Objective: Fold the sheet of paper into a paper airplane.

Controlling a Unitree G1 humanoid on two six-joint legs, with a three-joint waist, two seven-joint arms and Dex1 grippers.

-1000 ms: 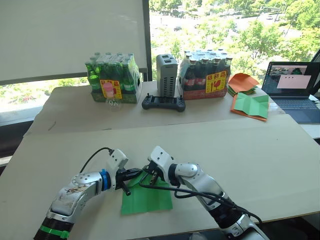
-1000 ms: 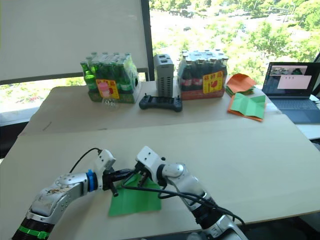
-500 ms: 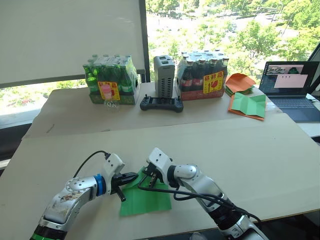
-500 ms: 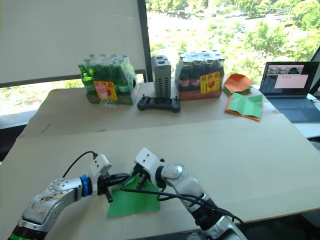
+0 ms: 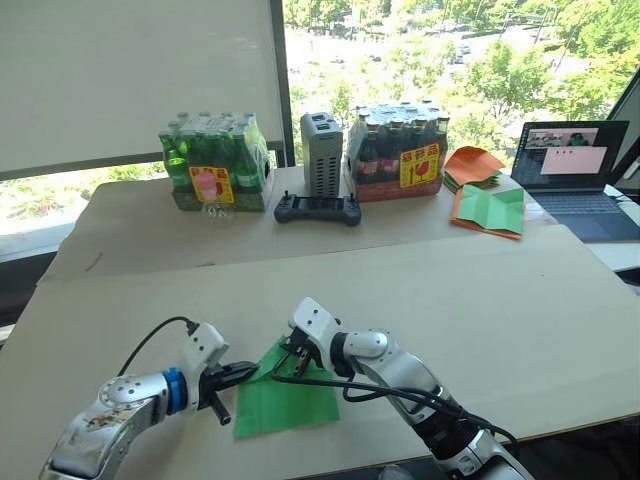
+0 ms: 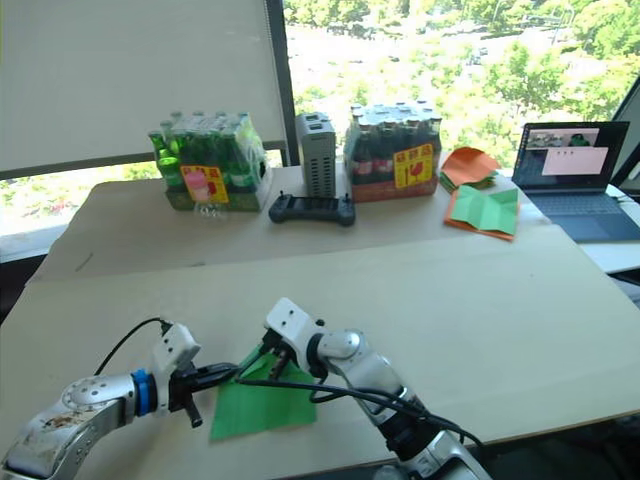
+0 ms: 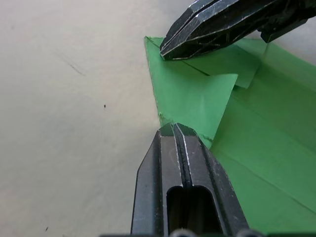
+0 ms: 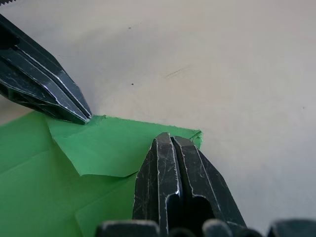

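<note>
Low in the frame, the sheet of paper (image 5: 285, 397) has two corners folded; left tool (image 7: 174, 129) and right tool (image 8: 170, 139), both closed and empty, press it; most folds remain.

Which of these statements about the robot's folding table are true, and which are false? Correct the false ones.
1. The sheet of paper has two corners folded over. True.
2. Both end effectors, left and right, are shut. True.
3. The laptop lid is closed. False: it is open, screen lit.
4. The game controller lies on the green sheet. False: it lies beside the bottle packs, far from it.
</note>
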